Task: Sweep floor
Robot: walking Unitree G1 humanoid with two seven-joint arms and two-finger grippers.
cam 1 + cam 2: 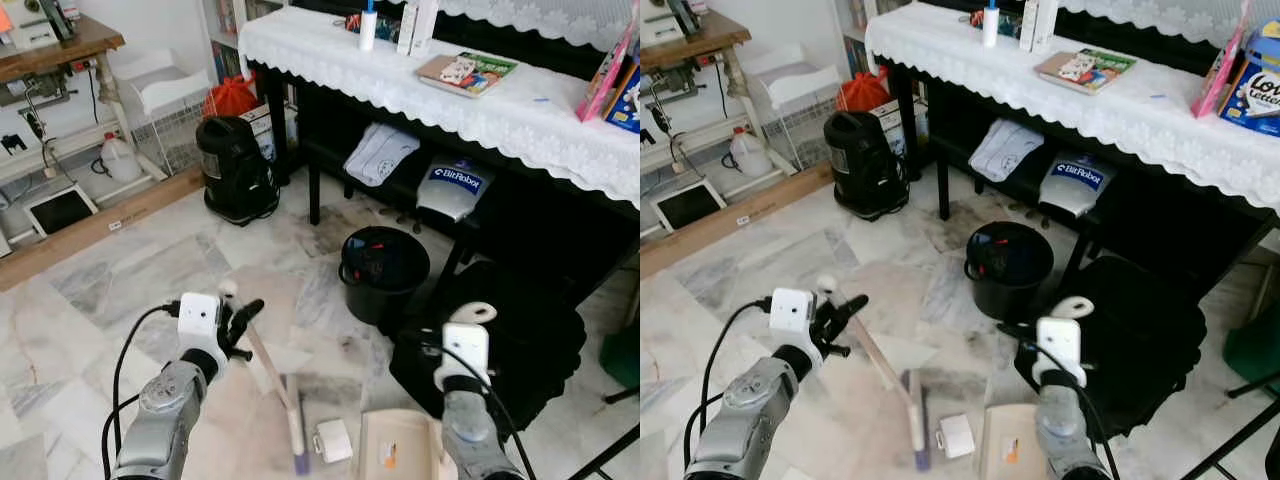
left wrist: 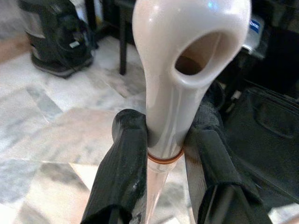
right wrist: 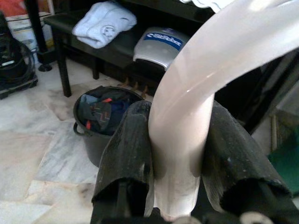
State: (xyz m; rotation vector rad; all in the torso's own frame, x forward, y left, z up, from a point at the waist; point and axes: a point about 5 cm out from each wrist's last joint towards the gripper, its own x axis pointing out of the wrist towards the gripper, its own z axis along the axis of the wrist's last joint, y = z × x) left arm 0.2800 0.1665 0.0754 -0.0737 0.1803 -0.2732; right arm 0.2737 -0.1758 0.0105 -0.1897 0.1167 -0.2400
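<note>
Marble floor (image 1: 150,270) lies under one broom (image 1: 275,385), its head beside one white scrap (image 1: 333,440) and one dustpan (image 1: 400,445). Left gripper (image 2: 163,149) is clamped tight on the broom's handle just below its loop (pads pressed to both sides). Right gripper (image 3: 177,154) is closed round the dustpan's handle. Best, I judge, to keep the pan's lip flat and draw the bristles toward it in short, low strokes.

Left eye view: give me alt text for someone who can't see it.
The left tool holds a small broom by its handle, head down on the marble floor beside a piece of white litter. The right tool holds a beige dustpan next to it. A black bucket stands beyond.
</note>
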